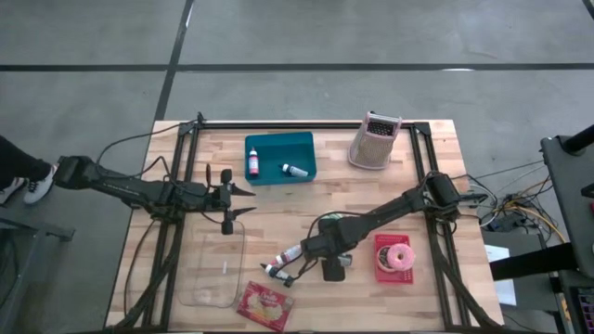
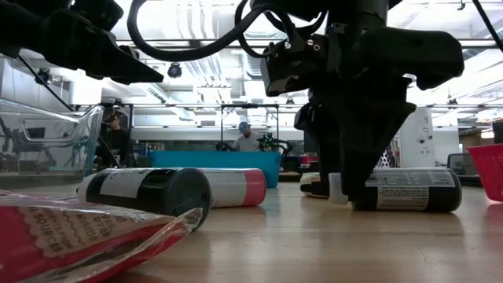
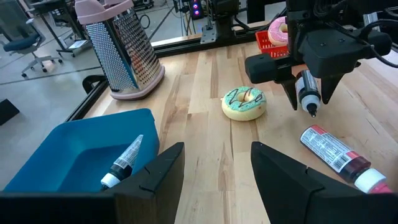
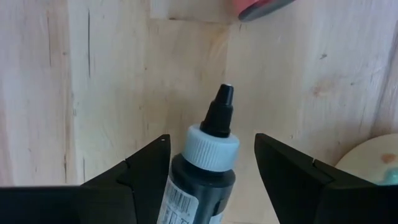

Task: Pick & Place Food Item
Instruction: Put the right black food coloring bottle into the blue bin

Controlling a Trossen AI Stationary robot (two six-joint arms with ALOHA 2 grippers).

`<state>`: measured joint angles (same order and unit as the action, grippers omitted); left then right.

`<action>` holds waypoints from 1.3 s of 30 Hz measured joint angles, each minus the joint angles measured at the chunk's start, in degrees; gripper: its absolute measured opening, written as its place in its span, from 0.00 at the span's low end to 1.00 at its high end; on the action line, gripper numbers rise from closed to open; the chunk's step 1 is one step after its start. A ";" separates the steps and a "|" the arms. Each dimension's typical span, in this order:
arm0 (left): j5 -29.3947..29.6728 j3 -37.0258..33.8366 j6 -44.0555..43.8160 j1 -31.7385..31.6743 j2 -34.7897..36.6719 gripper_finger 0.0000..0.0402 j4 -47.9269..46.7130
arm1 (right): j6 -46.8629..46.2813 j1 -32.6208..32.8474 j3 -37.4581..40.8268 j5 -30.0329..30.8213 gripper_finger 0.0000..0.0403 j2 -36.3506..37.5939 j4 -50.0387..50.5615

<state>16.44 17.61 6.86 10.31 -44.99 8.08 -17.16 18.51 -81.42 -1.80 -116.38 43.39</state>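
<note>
Straddling a dark icing tube [image 4: 202, 165], right gripper [image 4: 211, 165] spread, fingers either side, not clamped; nozzle at 12 o'clock along the fingers. Tube lies mid-table beside the mint donut [image 3: 244, 103] (left gripper [image 3: 214, 171] spread, farther off, by blue bin [image 3: 56, 155])

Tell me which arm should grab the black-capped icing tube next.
Right. The right hand is open directly over that tube, one finger on each side. The left hand hangs open farther off, near the blue bin.
</note>
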 joint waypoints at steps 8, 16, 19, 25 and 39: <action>0.00 0.00 0.00 0.00 0.02 0.47 0.00 | -0.45 0.28 1.39 0.32 0.41 0.02 -1.24; 0.08 0.00 0.00 0.00 0.02 0.47 0.00 | -1.10 0.75 1.29 0.47 0.26 0.02 -2.18; 0.19 0.00 0.00 0.00 0.02 0.47 0.01 | -0.86 1.30 1.29 0.46 0.26 0.02 -2.40; 0.22 0.00 0.00 0.00 0.02 0.47 0.00 | -0.82 2.37 0.84 0.53 0.26 0.15 -3.71; 0.22 -0.04 0.00 -0.01 0.00 0.47 -0.03 | 5.96 3.65 -2.05 13.16 0.26 8.31 -12.94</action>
<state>16.67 17.56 6.85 10.30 -44.99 8.05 -11.20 22.15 -83.47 11.37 -108.07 30.45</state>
